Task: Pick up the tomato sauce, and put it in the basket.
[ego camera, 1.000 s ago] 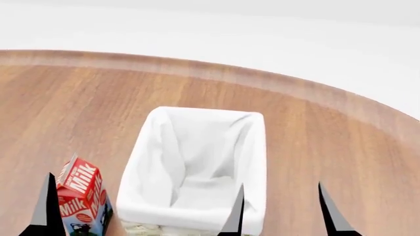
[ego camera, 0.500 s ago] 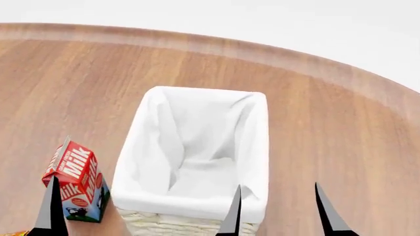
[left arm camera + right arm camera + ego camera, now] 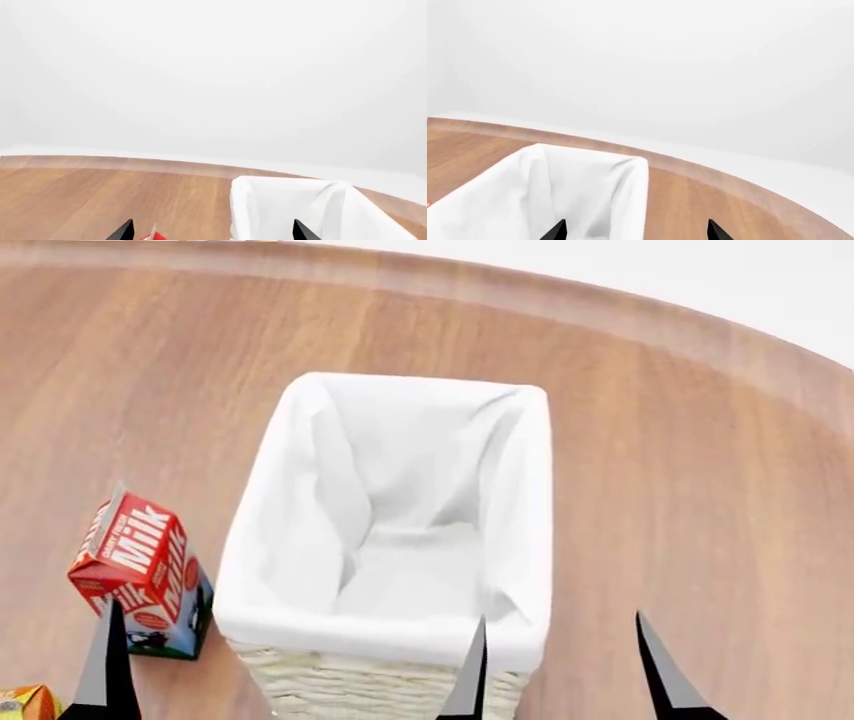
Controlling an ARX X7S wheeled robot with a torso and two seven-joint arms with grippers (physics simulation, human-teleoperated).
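The tomato sauce can is out of view in every frame. The basket [image 3: 387, 680], cream wicker with a white cloth liner, stands in the middle of the wooden table and is empty. It also shows in the left wrist view [image 3: 313, 210] and the right wrist view [image 3: 547, 190]. My right gripper [image 3: 561, 670] is open and empty, its tips at the basket's near right corner; in its wrist view [image 3: 636, 231] the jaws stand wide apart. My left gripper [image 3: 212, 231] is open and empty; in the head view only one of its fingers [image 3: 104, 670] shows, near the milk carton.
A red and blue milk carton [image 3: 138, 570] stands just left of the basket; its red top shows in the left wrist view [image 3: 155, 236]. The corner of an orange object [image 3: 22, 704] shows at the bottom left. The round table's far edge [image 3: 641, 305] curves behind the basket.
The head view has tilted down: basket and milk carton sit higher in the picture, the wicker front shows, and the orange corner has come into view. Both grippers stay open.
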